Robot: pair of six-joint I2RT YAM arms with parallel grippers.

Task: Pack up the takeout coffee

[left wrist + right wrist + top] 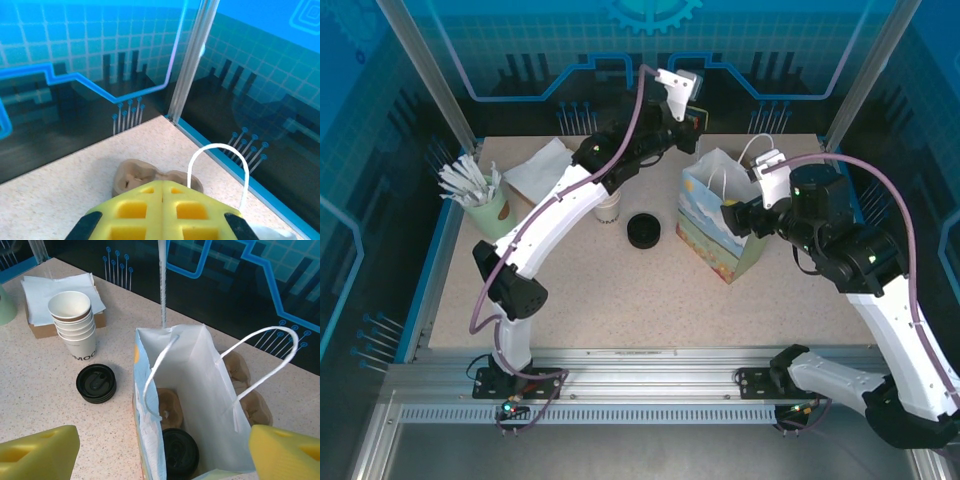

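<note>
takeout coffee (180, 452) sits at the bottom of the printed paper bag (210, 390), black lid up, just beside a brown pulp tray (167, 407) down in there with it; looks packed to me, upright so nothing spills; right end effector (162, 452) hangs over the bag mouth with its yellow fingers (40, 450) spread wide either side, gripping nothing, a pose that reads as a release above the drop spot; left end effector (162, 200) is up over the back of the table (60, 190), pads pressed together on nothing, likely parked clear of the bag; stack of white paper cups (75, 325) and loose black lids (96, 383) stand aside, spares by the look; writing: the bottom cup shows letters like "mooc", partly cut off; the bag print carries no words i can read
</note>
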